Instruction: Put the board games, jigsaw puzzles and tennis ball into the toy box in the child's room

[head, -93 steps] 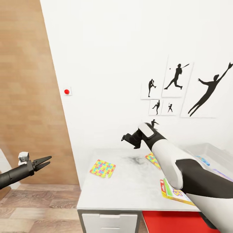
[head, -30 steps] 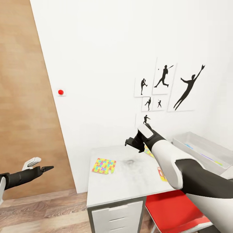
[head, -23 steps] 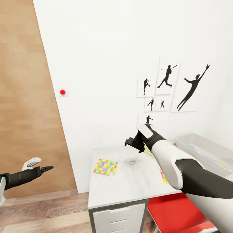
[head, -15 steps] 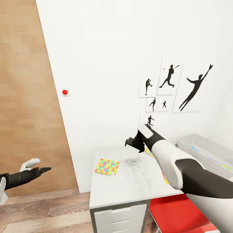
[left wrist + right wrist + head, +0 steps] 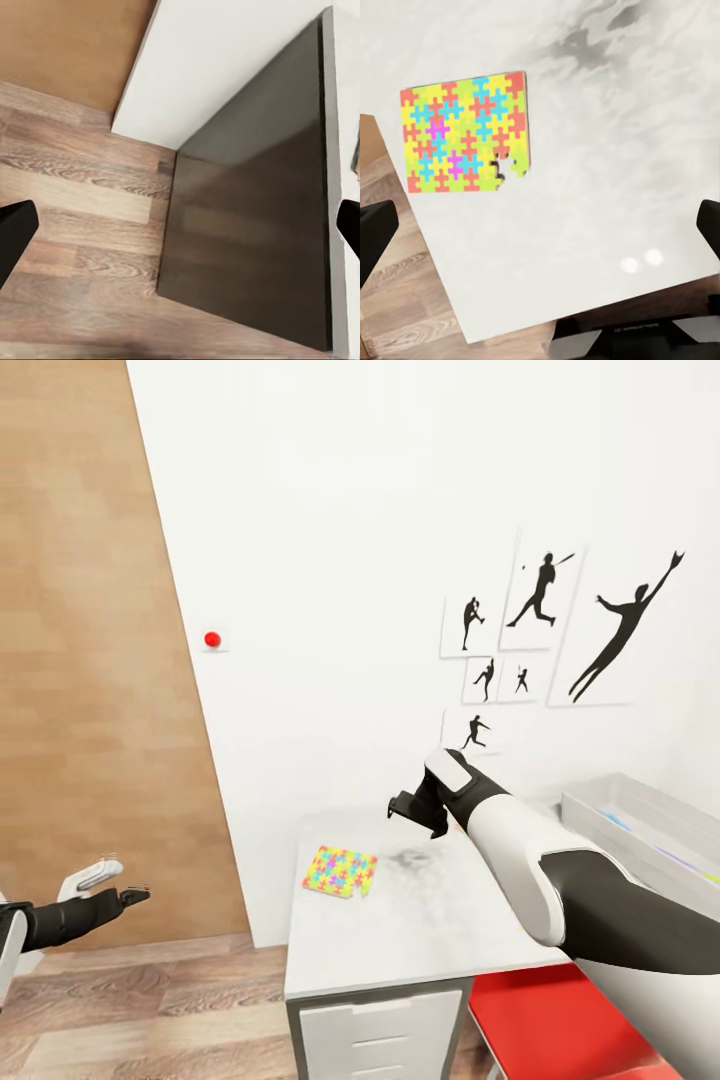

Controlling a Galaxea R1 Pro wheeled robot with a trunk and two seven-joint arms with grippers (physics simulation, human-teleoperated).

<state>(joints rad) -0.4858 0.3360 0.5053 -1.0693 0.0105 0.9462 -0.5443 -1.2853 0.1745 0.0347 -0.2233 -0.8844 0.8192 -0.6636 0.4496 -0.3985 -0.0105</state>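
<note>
Pale table (image 5: 400, 940), jigsaw puzzle (image 5: 340, 871) near its left edge, right tool (image 5: 412, 812) above

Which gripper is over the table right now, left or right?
The right gripper: it hangs above the pale grey-white table near the multicolour mosaic jigsaw puzzle. The left gripper is over wood-plank floor.

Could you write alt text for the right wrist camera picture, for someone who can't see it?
A thin, multicolour jigsaw puzzle lies flat on a pale grey-white table, seen from above, with one small piece missing at its edge. Wood-plank floor shows past the table's corner, and dark fingertips of the open right gripper frame the picture.
</note>
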